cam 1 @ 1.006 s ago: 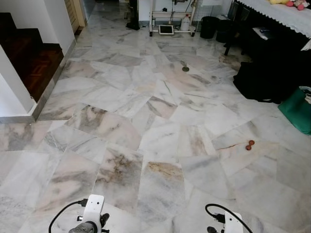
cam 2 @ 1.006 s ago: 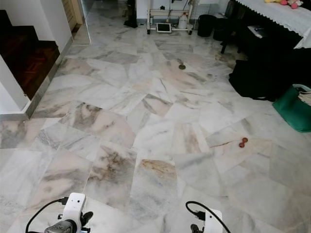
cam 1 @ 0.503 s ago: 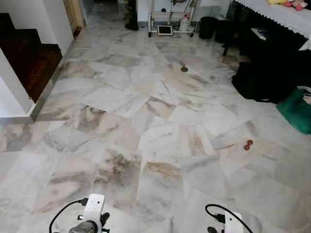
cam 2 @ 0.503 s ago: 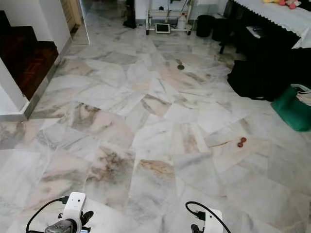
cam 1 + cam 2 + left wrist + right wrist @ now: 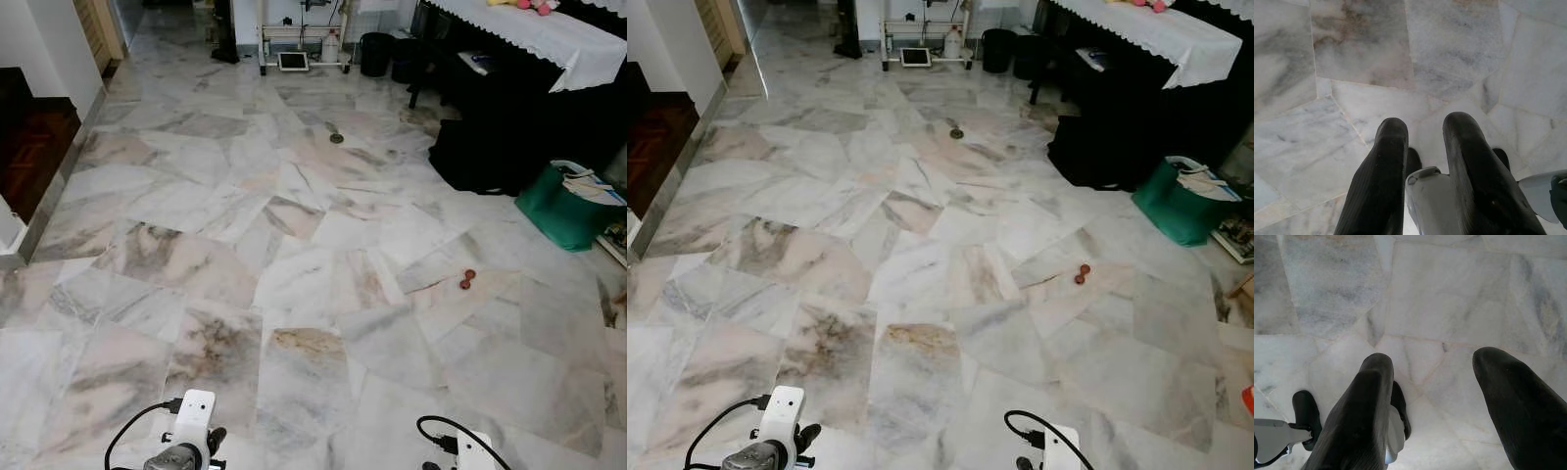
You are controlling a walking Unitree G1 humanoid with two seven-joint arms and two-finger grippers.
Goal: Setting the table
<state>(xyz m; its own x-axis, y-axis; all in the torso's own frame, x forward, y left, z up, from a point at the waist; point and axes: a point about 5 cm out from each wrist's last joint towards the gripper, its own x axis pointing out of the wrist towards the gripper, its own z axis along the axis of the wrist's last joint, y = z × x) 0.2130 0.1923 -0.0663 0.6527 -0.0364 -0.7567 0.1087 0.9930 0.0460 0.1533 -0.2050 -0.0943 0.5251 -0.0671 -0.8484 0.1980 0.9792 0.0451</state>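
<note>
A table (image 5: 549, 39) under a white lace cloth stands at the far right, with dark furniture below it. Both arms hang low at my sides over the marble floor; the left wrist (image 5: 191, 431) and right wrist (image 5: 470, 455) show at the bottom edge of the eye views. In the left wrist view my left gripper (image 5: 1425, 127) points at the floor, its fingers a little apart and holding nothing. My right gripper (image 5: 1435, 362) points down too, its fingers wide apart and empty.
A green bag (image 5: 558, 206) and a black bag (image 5: 470, 157) sit on the floor beside the table. Two small red objects (image 5: 467, 279) lie on the marble ahead to the right. Dark wooden steps (image 5: 29, 147) rise at the left. A floor drain (image 5: 336, 138) lies farther ahead.
The whole view has shifted left and more of the table side shows, so the camera has turned right. Both arms hang as before.
</note>
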